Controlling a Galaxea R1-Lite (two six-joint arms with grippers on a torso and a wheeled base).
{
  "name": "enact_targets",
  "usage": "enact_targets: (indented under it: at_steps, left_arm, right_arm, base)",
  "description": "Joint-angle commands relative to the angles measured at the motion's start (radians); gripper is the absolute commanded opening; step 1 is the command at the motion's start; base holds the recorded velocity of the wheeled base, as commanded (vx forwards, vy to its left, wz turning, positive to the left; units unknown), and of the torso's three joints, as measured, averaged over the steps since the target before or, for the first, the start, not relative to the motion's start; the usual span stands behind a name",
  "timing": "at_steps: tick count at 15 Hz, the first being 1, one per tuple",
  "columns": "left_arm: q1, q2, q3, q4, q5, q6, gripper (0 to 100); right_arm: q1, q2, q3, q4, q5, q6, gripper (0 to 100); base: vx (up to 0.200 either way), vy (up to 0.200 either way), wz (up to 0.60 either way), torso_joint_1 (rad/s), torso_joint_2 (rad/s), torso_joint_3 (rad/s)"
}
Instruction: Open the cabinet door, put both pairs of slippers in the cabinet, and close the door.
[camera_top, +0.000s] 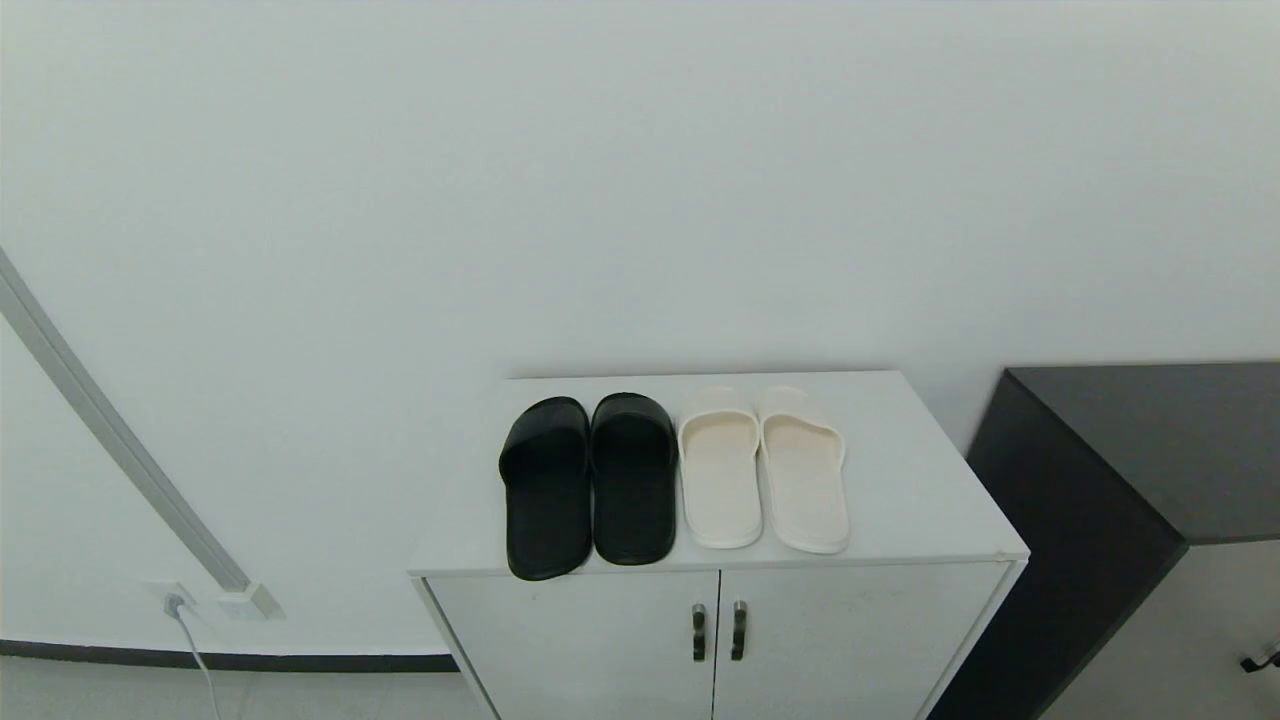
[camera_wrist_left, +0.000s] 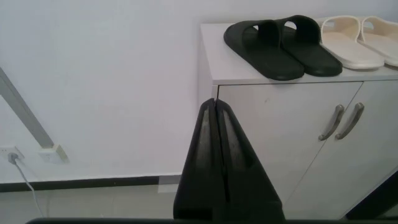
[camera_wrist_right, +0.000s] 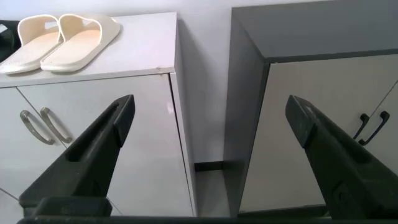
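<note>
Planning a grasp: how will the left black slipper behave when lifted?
The left black slipper looks like moulded foam: probably light, slightly bendy. Flat-soled, it should not roll. Its heel reaches the cabinet top front edge, so a nudge might drop it.

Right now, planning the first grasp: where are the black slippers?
In the head view, the black slippers lie on top of the white cabinet, toward its left side, directly beside the cream slippers on their right.

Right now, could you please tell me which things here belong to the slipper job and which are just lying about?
For the job: black slippers, cream slippers, white cabinet with its doors shut, door handles.
Just there: dark cabinet, wall socket, cable duct.
</note>
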Motion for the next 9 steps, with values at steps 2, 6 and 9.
enact_targets:
  at_steps: [2,6,9]
  left_arm:
    - [0.0,0.0,0.0,0.0,0.001,0.0,0]
    - [0.0,0.0,0.0,0.0,-0.001,0.0,0]
    - [0.0,0.0,0.0,0.0,-0.004,0.0,0]
  right_arm:
    - [0.0,0.001,0.0,-0.001,-0.001,-0.001,100]
    - [0.0,0.0,0.002,-0.003,-0.001,-0.016,100]
    - [-0.004,0.023,-0.049,-0.026,-0.007,-0.042,100]
  base:
    - [0.0,0.0,0.0,0.0,0.0,0.0]
    - [0.0,0.0,0.0,0.0,0.0,0.0]
    - [0.0,0.0,0.0,0.0,0.0,0.0]
